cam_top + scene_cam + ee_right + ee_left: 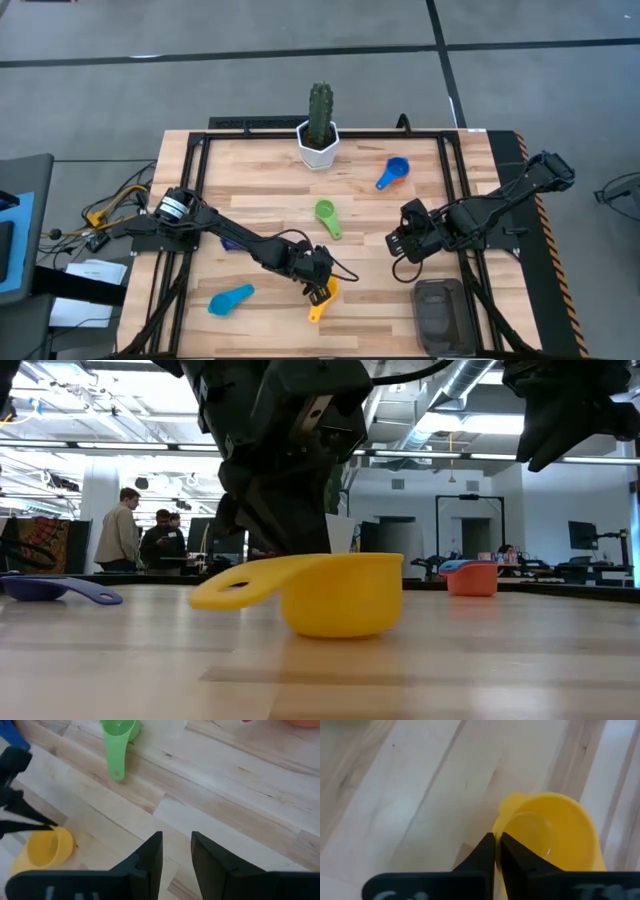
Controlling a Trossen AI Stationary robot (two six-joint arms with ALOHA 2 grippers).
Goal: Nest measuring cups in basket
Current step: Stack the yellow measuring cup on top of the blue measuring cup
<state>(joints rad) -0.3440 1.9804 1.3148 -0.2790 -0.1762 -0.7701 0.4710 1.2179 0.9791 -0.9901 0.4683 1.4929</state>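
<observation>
Centrally near the table's front edge, the yellow cup (322, 297) lies handle toward the near-left, its long axis diagonal. Left gripper (495, 851) sits directly above its rim, fingers closed, gripping it. Right gripper (176, 851) hovers slightly parted and empty, farther right, just beyond the basket (440, 316).

Left claw (495, 851) closed, right claw (176, 851) parted.

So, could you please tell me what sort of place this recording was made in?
Probably a robotics lab or open workshop. The low view shows exposed ceiling ducts, people standing at workstations and monitors behind the table. The high view shows a wooden table on a bare concrete floor.
</observation>
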